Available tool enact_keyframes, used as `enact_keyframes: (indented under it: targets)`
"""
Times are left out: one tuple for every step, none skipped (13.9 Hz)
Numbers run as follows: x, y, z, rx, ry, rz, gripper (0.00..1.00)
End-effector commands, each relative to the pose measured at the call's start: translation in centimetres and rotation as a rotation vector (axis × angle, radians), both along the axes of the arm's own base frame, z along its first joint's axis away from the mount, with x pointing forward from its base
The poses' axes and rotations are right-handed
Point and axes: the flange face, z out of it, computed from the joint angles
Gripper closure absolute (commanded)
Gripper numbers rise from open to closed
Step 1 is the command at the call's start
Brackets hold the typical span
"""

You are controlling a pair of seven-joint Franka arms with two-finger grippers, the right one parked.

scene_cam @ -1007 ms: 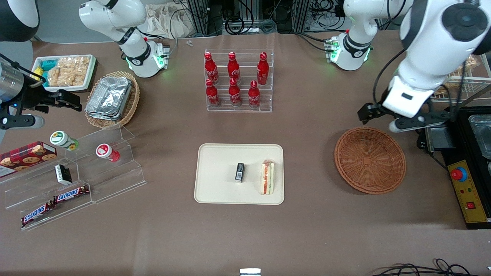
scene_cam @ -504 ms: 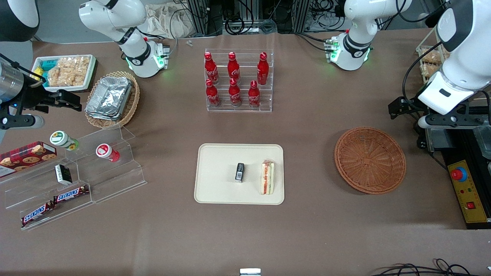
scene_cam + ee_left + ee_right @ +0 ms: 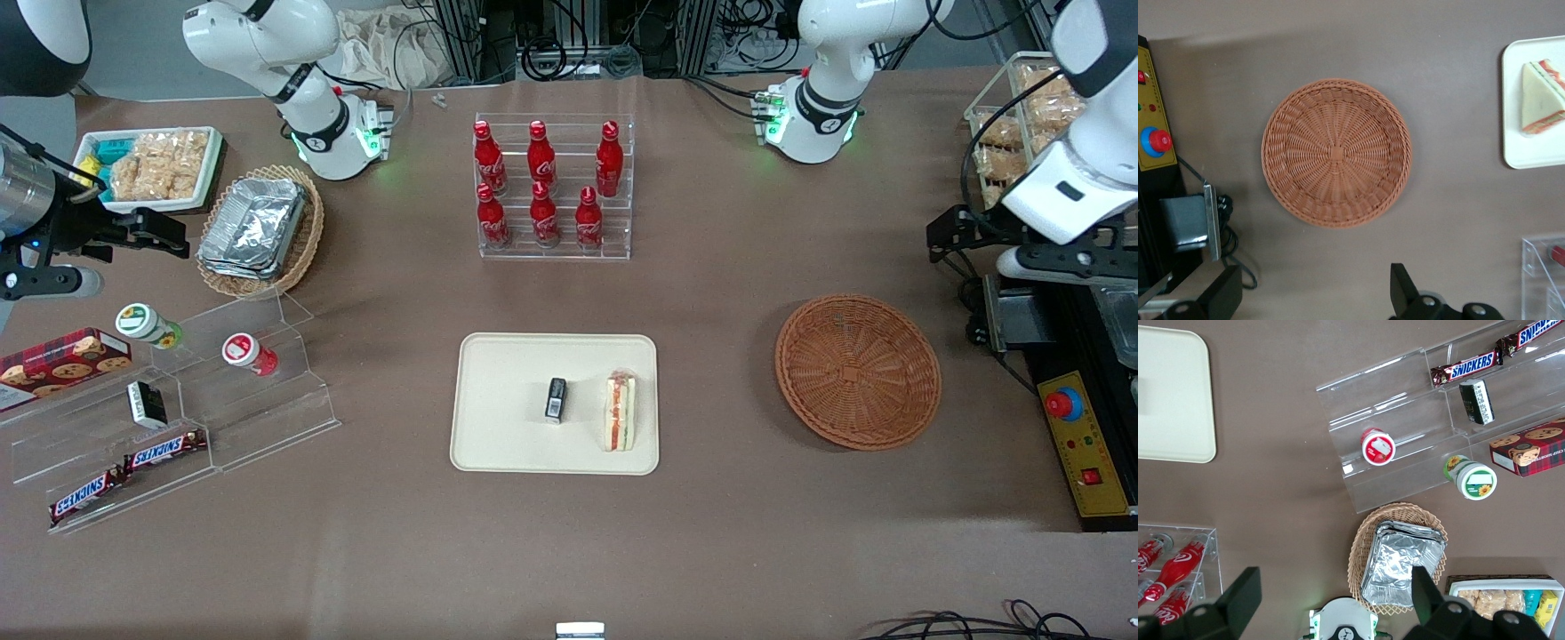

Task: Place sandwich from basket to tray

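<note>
The sandwich (image 3: pixel 621 411) (image 3: pixel 1541 97), a wrapped white-bread wedge with red and green filling, lies on the cream tray (image 3: pixel 498 436) (image 3: pixel 1531 157), near the tray edge that faces the basket. The round reddish-brown basket (image 3: pixel 858 372) (image 3: pixel 1336 153) holds nothing. My left gripper (image 3: pixel 1022 258) (image 3: pixel 1313 297) hangs high above the table at the working arm's end, farther from the front camera than the basket. It is open, its black fingers (image 3: pixel 1401 288) wide apart with nothing between them.
A small black item (image 3: pixel 556 398) lies mid-tray beside the sandwich. A control box with a red button (image 3: pixel 1064 404) (image 3: pixel 1155 140) stands beside the basket. A rack of red bottles (image 3: pixel 553 187) stands farther back. Acrylic shelves (image 3: pixel 178 418) and a foil-tray basket (image 3: pixel 258 227) are toward the parked arm's end.
My left arm has swung away from the basket toward its own end of the table. The sandwich, tray and basket have not moved.
</note>
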Motion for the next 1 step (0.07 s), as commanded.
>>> enact_keyframes:
  targets:
    - [3.24, 1.44, 0.82, -0.029, 0.054, -0.014, 0.0]
